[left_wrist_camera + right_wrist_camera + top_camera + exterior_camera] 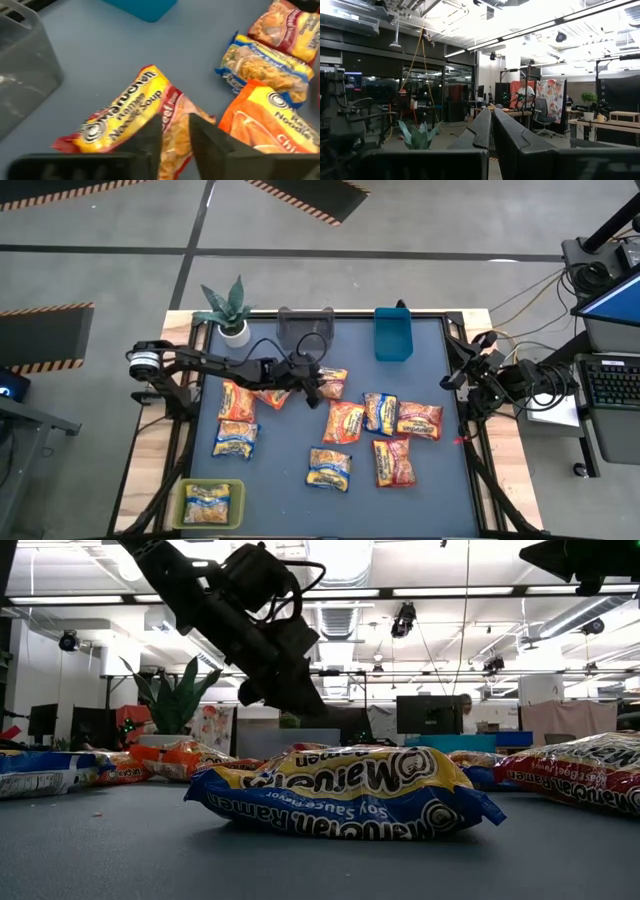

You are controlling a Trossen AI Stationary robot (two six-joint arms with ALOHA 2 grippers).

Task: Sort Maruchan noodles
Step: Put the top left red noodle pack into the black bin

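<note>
The left pincer (175,132) hovers over a red-and-yellow noodle packet (125,112) near the clear bin (305,328) at the bench's (420,500) far side, its fingers slightly parted with the packet's edge between them; whether it grips, I cannot tell. The right pincer (491,131) is clenched empty, parked at the right edge. Other Maruchan packets (345,422) lie scattered mid-bench, one in the green bin (238,502).
</note>
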